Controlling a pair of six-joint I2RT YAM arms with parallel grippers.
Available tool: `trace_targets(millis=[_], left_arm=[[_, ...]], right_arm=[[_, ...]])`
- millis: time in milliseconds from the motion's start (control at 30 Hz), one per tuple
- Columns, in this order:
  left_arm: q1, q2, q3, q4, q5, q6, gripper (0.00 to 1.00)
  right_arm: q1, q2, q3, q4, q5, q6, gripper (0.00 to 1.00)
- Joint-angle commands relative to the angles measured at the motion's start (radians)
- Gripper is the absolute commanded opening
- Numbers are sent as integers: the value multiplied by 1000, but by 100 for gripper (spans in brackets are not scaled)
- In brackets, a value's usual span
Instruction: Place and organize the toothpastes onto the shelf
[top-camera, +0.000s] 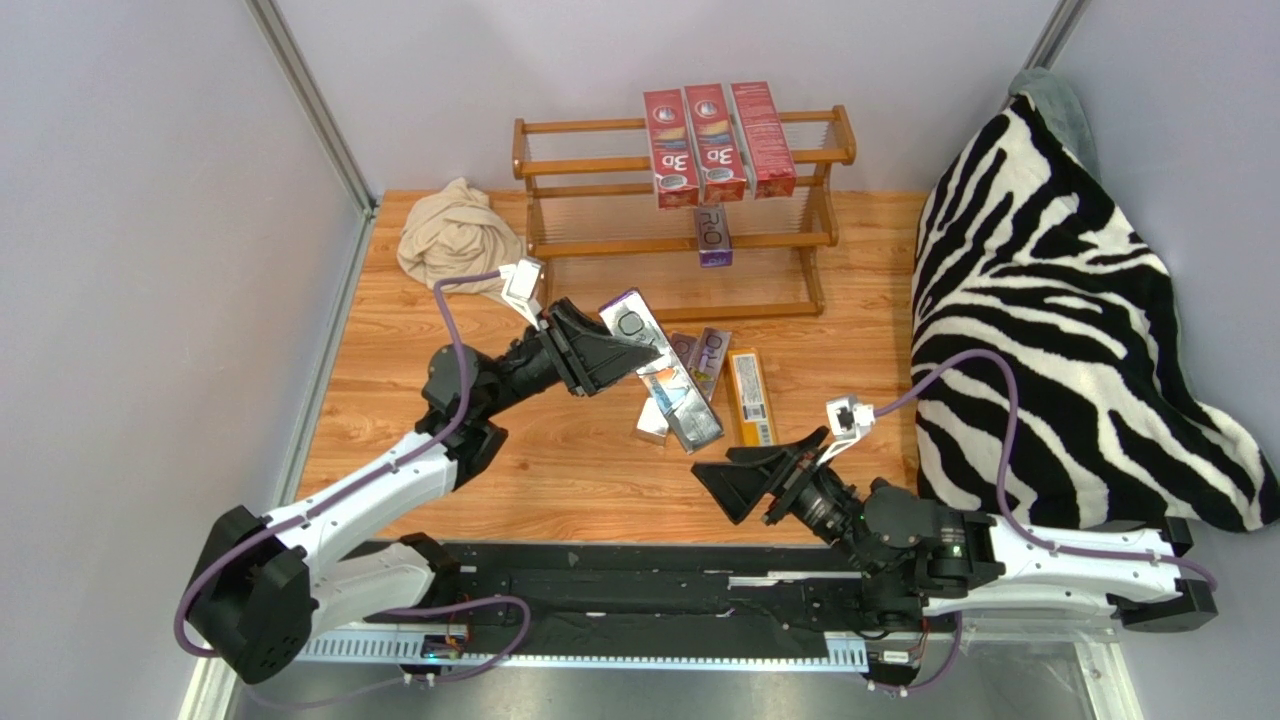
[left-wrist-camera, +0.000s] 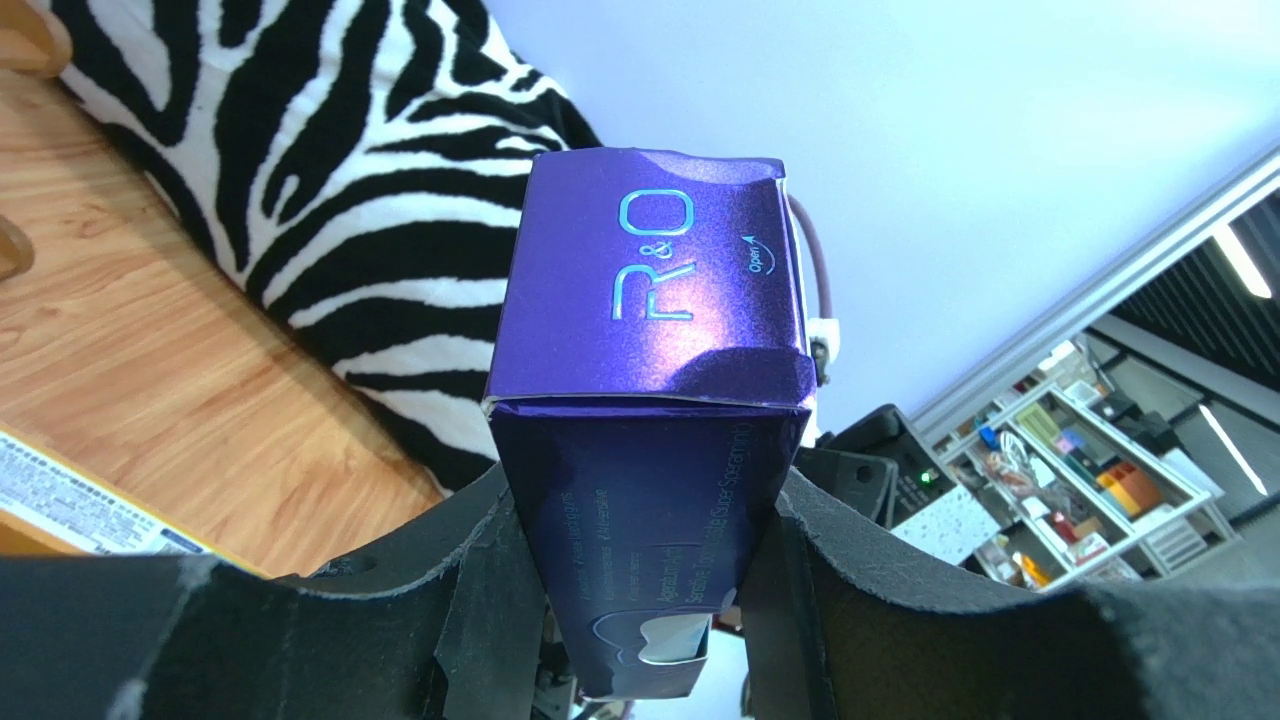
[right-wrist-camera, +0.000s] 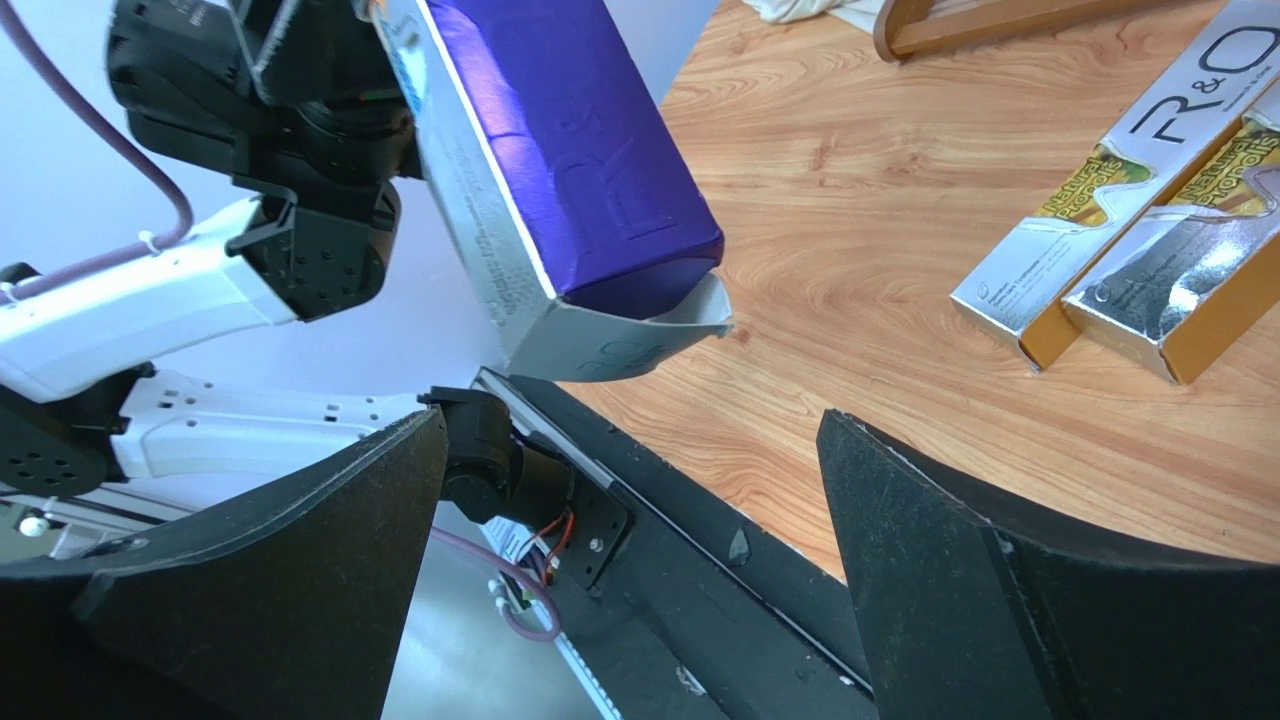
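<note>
Left claw (top-camera: 598, 357): clamped on a purple carton (top-camera: 639, 330), held clear of the worktop (top-camera: 864, 308), ready for the shelf (top-camera: 601, 165).
Right claw (top-camera: 747, 477): open, holding nothing.
Shelf: red cartons (top-camera: 717, 143) lined up on top.

Robot lab cell: grey panel walls (top-camera: 135, 225) w/ alu posts (top-camera: 308, 98) around the table (top-camera: 586, 480); stocked storage racks (left-wrist-camera: 1089, 480) beyond the table.

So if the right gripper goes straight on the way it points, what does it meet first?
Probably the free end of the purple carton held by the left gripper; the open right gripper faces it, though depth is unclear.
</note>
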Motion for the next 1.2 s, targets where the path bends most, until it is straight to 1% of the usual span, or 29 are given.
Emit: trace_targets(millis=[0,233,300,367,467,533,600,633,667,700,833,867,1033,1167], left_arm=[[0,-12,36,90,30,-18,51],[0,-51,19,104,33,-31,50],[1,-60,14,107,33,-36,50],[0,-63,11,108,41,-45,49],[0,-66,-8,131,42,-59,49],[0,-68,-21,154,31,-64,49],[1,-65,-38,179,28,-76,49],[1,-62,-42,190,25,-79,49],[1,-57,-50,197,21,-84,49],[0,-54,-53,214,15,-88,49],[0,-34,-53,225,1,-94,49],[0,-31,-56,230,-5,-97,49],[0,-3,-44,280,-13,-114,49],[1,20,-39,334,-16,-133,49]], right_arm=[[-20,56,32,144,-20,-12,99],[-74,137,51,282,-97,-66,97],[-112,153,46,302,-143,-54,95],[-161,174,32,359,-183,-44,94],[-230,194,-5,454,-307,-14,91],[-267,206,-17,501,-347,-8,89],[-282,208,-22,528,-393,-11,82],[-290,211,-22,541,-404,-12,80],[-293,212,-19,544,-413,-15,73],[-296,214,-17,543,-415,-15,69],[-304,219,-14,532,-430,0,56],[-305,219,-18,537,-436,5,55],[-315,217,-37,528,-438,34,56],[-319,216,-51,537,-438,48,61]])
